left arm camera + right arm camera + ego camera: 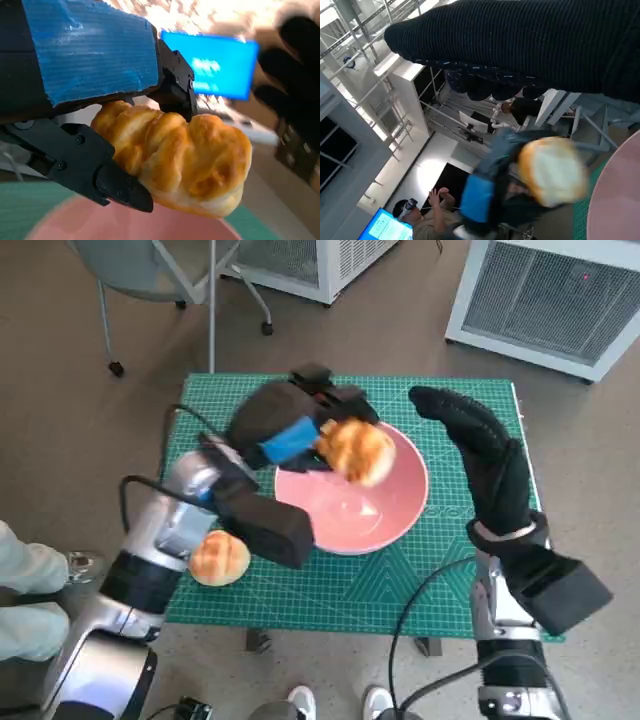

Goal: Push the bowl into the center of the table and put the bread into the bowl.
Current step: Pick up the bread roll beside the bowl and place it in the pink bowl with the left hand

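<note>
Left hand [290, 435] is pinching a twisted bread roll [356, 450] over the pink bowl [385, 515].
Letting go early risks it bouncing out; right hand [480, 455] fingers are lying together, holding nothing.

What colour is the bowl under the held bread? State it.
Pink; the round pink bowl shows best in the head view.

Pink bowl [350, 510] mid-table, upright; golden braided bread [356, 450] above its rim, held aloft.
</note>
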You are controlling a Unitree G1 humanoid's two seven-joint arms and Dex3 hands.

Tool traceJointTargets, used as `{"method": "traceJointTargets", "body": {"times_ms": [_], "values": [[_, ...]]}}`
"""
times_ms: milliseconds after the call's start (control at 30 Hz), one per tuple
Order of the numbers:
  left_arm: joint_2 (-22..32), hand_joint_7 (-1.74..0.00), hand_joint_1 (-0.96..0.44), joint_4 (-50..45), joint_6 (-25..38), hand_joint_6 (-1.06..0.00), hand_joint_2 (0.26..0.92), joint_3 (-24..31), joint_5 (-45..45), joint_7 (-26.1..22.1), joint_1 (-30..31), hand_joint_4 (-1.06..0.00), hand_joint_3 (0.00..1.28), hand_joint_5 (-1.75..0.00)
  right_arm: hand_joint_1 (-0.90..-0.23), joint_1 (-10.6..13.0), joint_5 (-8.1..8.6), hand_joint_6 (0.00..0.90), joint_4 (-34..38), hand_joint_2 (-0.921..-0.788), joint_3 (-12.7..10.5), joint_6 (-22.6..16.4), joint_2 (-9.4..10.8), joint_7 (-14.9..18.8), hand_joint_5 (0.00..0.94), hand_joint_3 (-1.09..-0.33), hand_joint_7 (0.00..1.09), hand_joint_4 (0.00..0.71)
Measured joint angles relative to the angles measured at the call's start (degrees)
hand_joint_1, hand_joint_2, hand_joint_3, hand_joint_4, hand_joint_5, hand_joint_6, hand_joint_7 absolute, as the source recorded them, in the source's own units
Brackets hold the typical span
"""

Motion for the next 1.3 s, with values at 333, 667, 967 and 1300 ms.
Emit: {"method": "traceJointTargets", "body": {"times_ms": [333, 667, 967, 1300], "values": [[-2.19, -1.17, 0.0, 8.83, -2.42, -0.59, 0.921, -2.19, 2.26, 0.75, -1.89, -0.63, 0.11, -1.26, -0.7, 0.48, -0.04, -0.001, -0.58, -0.921, -0.1, 0.02, -0.1, -0.41, 0.0, -0.752, 0.42, 0.117], [-3.04, -0.32, -0.07, 13.02, -2.88, -0.38, 0.87, -3.07, 1.26, -2.79, -2.3, -0.26, 0.06, -0.25, -0.708, 0.76, -0.24, -0.001, -1.51, -0.921, -0.13, 0.12, -0.09, -1.09, 0.0, -0.753, 0.42, 0.113], [-2.14, -0.02, -0.31, 7.51, 1.3, -0.25, 0.822, -2.61, -0.5, -11.26, -0.86, -0.02, 0.0, -0.01, -0.71, 0.88, -0.96, -0.001, -1.61, -0.921, -0.05, 0.13, 0.01, -1.93, 0.001, -0.753, 0.42, 0.115], [0.39, 0.0, -0.43, 0.09, 3.65, -0.23, 0.827, -0.77, -3.41, -17.74, 1.2, -0.03, 0.0, -0.01, -0.712, 0.88, -1.33, -0.001, -1.57, -0.921, 0.09, 0.11, 0.35, -2.27, 0.001, -0.752, 0.42, 0.115]]}}
